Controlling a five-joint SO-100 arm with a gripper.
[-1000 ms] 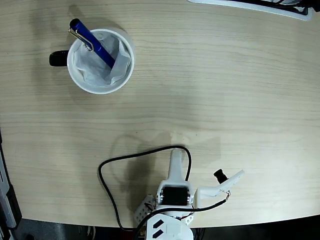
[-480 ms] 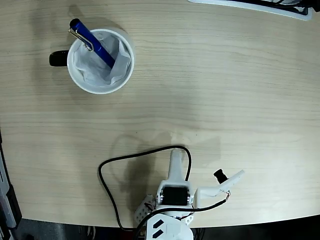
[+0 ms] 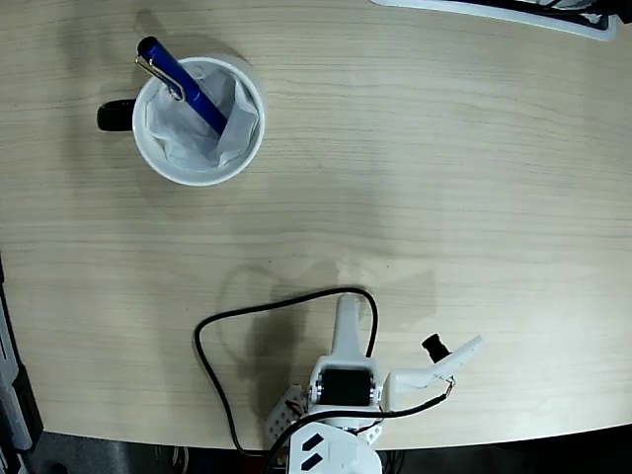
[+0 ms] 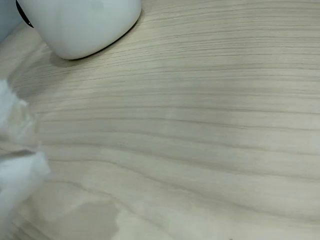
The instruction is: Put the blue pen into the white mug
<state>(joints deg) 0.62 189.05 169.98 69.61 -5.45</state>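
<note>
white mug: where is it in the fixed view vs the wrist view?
Fixed view: white mug at upper left, seen from above, blue pen leaning inside it.
Wrist view: only its lower outer wall shows, at the top left edge; the pen is out of frame.
Shared landmark: the mug's black handle, a sliver at the wrist view's top left.

Fixed view overhead; wrist view skims table (image 4: 200,125).

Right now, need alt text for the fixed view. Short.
Seen from above, a blue pen stands tilted in a paper-lined white mug at upper left of a pale wood table, its clipped end poking past the rim. The white arm sits folded at the bottom edge, far from the mug, a black cable looping beside it.
</note>
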